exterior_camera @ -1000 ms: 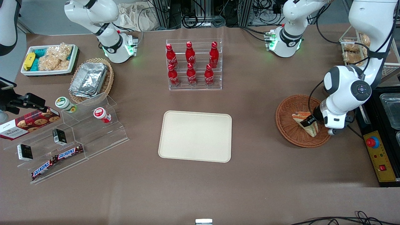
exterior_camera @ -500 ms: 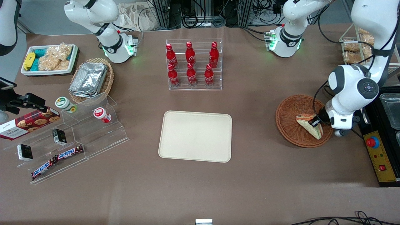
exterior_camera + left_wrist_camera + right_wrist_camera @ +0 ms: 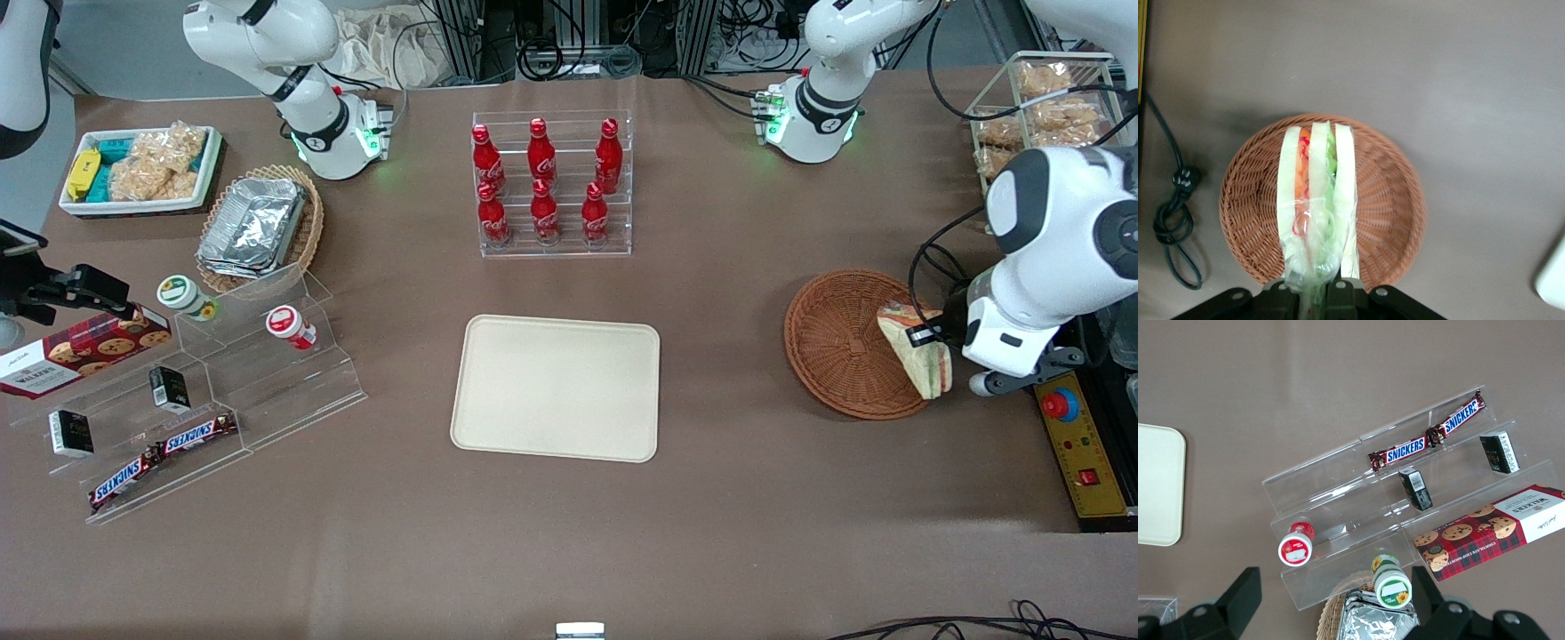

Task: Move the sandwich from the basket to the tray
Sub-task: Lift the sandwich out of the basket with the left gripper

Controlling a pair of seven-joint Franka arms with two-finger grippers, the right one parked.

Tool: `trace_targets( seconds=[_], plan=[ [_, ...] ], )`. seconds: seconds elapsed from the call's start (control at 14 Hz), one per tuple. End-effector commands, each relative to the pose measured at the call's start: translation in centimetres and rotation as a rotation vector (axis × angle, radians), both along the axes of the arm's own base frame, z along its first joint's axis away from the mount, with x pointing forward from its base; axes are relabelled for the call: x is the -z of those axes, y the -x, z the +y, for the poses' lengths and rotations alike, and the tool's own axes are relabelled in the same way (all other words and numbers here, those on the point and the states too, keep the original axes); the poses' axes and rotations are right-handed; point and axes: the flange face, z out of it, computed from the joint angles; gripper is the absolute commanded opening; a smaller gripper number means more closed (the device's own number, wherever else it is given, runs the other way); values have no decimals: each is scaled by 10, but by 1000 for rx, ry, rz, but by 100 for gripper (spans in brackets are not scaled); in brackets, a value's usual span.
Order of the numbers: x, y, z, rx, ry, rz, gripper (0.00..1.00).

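My left gripper (image 3: 925, 338) is shut on the wrapped sandwich (image 3: 916, 360), pale bread with orange and green filling, and holds it lifted above the round reddish-brown basket (image 3: 840, 342), over the basket's edge toward the working arm's end. In the left wrist view the sandwich (image 3: 1315, 207) hangs from the gripper (image 3: 1317, 293) over the empty basket (image 3: 1391, 207). The cream-beige tray (image 3: 557, 388) lies bare at the table's middle, well away from the gripper toward the parked arm's end.
A clear rack of red cola bottles (image 3: 551, 182) stands farther from the camera than the tray. A yellow control box with a red button (image 3: 1076, 436) lies beside the basket at the table edge. A wire rack of snacks (image 3: 1036, 107) stands above the working arm.
The gripper has risen with the sandwich in it and drifted toward the working arm's end; the sandwich has left the basket floor and now hangs over its rim.
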Motion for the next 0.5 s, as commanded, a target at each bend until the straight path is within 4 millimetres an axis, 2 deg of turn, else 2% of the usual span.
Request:
trace_targets(
  seconds=[0.0,0.14,0.21,0.36,0.43],
  plan=[
    [-25,-21,-55,150,-5,14,9],
    [-20,-19,-117,233,-19,9,7],
    [-10,-15,-151,247,-7,19,6],
    [21,-7,-219,251,17,52,6],
    [38,-8,-248,247,3,53,11]
  ],
)
